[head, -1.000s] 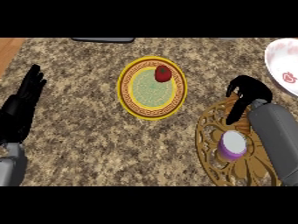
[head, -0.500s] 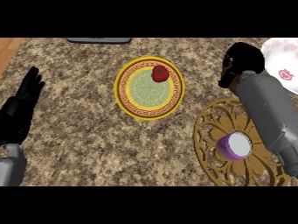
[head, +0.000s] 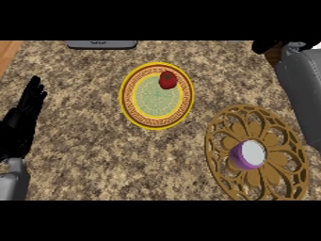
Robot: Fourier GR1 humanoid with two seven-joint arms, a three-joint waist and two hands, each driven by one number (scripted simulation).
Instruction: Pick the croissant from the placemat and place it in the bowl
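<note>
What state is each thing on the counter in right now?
Left hand: open, fingers up, resting at the left.
Right hand: at the top right edge, grasp hidden.
Plate: lying flat, red fruit on it.
Placemat: lying flat, purple round thing on it.

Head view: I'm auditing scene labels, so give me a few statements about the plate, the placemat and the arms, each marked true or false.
1. A red fruit lies on the yellow plate. True.
2. The purple-and-white round object sits on that plate. False: it sits on the gold lattice placemat.
3. The left hand rests open at the view's left. True.
4. The right forearm lies across the plate. False: it runs along the view's right edge, apart from the plate.
</note>
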